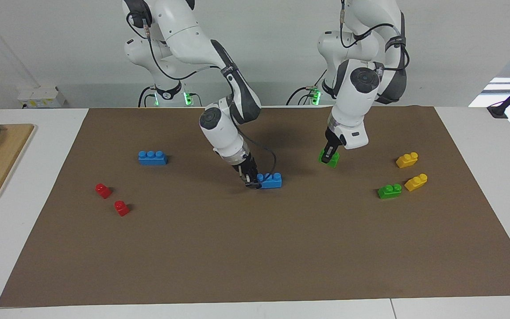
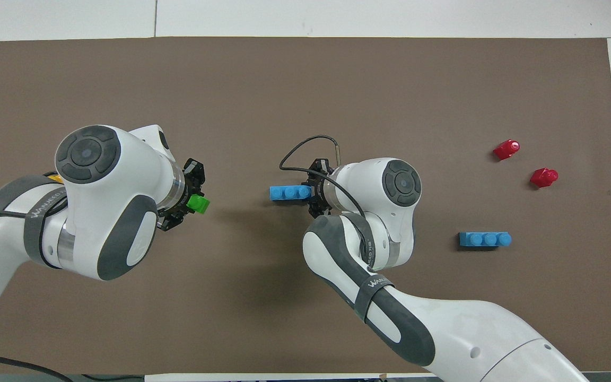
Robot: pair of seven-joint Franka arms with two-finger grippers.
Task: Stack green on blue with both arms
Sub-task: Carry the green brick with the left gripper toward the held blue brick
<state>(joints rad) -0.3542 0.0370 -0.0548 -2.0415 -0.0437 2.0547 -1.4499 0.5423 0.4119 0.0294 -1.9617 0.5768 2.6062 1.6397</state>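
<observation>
The green brick (image 1: pixel 329 158) sits in the closed fingers of the left gripper (image 1: pixel 327 156), well above the brown mat (image 1: pixel 255 266), at about two o'clock from the mat's centre in the facing view. The blue brick (image 1: pixel 271 180), near the mat's middle, is clamped at one end by the closed fingers of the right gripper (image 1: pixel 250 182) and seems to rest on the mat or just above it. Both pick-ups look done; the step in hand appears to be bringing the two together. Next, the green brick needs carrying over the blue one's free studs, lining up, and pressing down while the right arm steadies it. Bare mat lies between them, so the path looks open. A second green brick (image 1: pixel 389 191) and two yellow bricks (image 1: pixel 407 160) lie toward the left arm's end, at three o'clock; a second blue brick (image 1: pixel 152 157) and two red bricks (image 1: pixel 103 190) lie toward the right arm's end, at nine o'clock. All sit well inside the mat's edges.
</observation>
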